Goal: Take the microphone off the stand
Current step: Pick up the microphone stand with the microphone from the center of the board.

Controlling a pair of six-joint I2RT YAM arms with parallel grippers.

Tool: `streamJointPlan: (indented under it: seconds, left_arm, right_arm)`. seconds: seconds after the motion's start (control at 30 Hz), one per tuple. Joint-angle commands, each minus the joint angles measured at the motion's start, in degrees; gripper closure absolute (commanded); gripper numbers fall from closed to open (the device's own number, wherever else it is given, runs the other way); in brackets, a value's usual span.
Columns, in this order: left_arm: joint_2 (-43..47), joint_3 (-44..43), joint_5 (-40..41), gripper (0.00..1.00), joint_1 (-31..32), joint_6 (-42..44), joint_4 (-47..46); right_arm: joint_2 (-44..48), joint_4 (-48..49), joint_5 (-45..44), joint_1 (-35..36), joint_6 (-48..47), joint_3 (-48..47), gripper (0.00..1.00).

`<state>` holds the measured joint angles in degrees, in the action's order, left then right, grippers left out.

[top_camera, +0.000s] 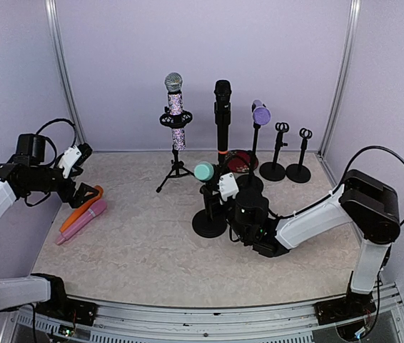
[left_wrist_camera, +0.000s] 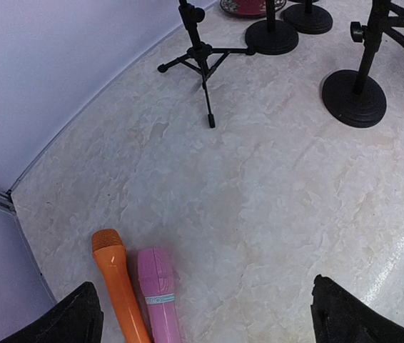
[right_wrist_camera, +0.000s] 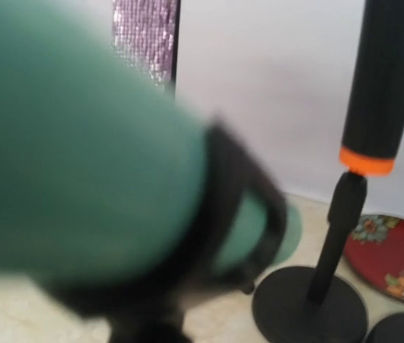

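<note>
A teal microphone [top_camera: 204, 171] sits in the black clip of a round-based stand [top_camera: 209, 225] mid-table. My right gripper [top_camera: 220, 188] is right beside it, at the microphone's body. In the right wrist view the teal microphone [right_wrist_camera: 81, 143] fills the left half, blurred, with the clip [right_wrist_camera: 241, 200] around it. That gripper's fingers do not show there, so its state is unclear. My left gripper [top_camera: 84, 191] hangs open at the far left. Below it an orange microphone [left_wrist_camera: 120, 279] and a pink microphone [left_wrist_camera: 158, 293] lie on the table; it touches neither.
At the back stand a glittery microphone on a tripod [top_camera: 175, 114], a black microphone with an orange ring [top_camera: 222, 114] and a purple one [top_camera: 260, 113]. Two empty stands [top_camera: 279, 153] and a red plate [top_camera: 241, 160] are at the back right.
</note>
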<state>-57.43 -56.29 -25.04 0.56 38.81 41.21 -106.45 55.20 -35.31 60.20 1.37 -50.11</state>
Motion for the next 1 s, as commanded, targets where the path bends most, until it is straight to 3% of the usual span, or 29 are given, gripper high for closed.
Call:
streamJointPlan:
  seconds: [0.0,0.2,0.37,0.7,0.97]
  left_arm:
    - [0.7,-0.9,-2.7,0.01,1.1,-0.6,1.2]
    - [1.9,-0.7,-3.7,0.01,3.2,-1.2,1.9]
    - [1.6,-1.0,-3.6,0.01,4.9,-1.4,2.3]
    - [1.9,-1.4,-3.6,0.01,5.7,-1.1,3.3]
    - [2.0,-0.5,-5.0,0.01,7.2,-3.2,2.3]
  right_arm:
    - [-3.2,7.5,-1.4,0.4,-0.4,-1.0,0.43]
    - [-3.4,11.9,0.5,0.6,0.2,0.1,0.76]
    - [-3.3,15.8,8.8,0.7,0.5,1.1,1.00]
    - [-4.9,16.4,29.0,0.7,2.9,-3.0,1.00]
    - [-12.2,7.5,49.2,0.7,4.2,-13.9,1.00]
